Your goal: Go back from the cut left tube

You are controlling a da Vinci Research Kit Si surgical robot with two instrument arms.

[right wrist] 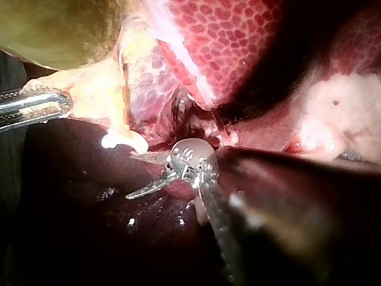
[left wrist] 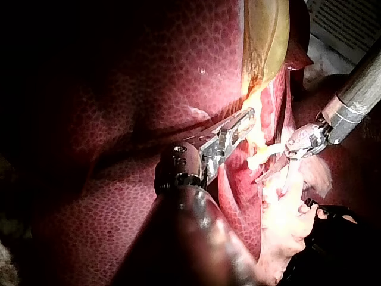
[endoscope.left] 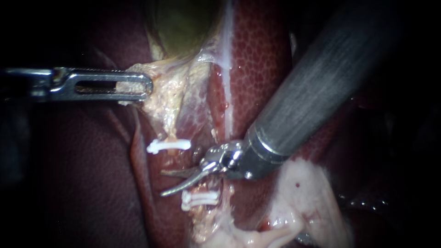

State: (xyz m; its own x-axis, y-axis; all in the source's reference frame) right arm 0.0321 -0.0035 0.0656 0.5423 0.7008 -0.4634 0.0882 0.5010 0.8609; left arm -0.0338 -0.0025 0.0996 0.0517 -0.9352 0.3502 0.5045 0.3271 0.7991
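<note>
Right instrument, jaws apart, between clips

The cut tube lies in two stumps on the dark red liver, with a gap between them. Its upper stump, thin and yellowish, hangs down from the pale tissue under the gallbladder and ends at one white clip set crosswise. The lower stump is ragged and pale, with two white clips lying close together across its cut end.
</note>
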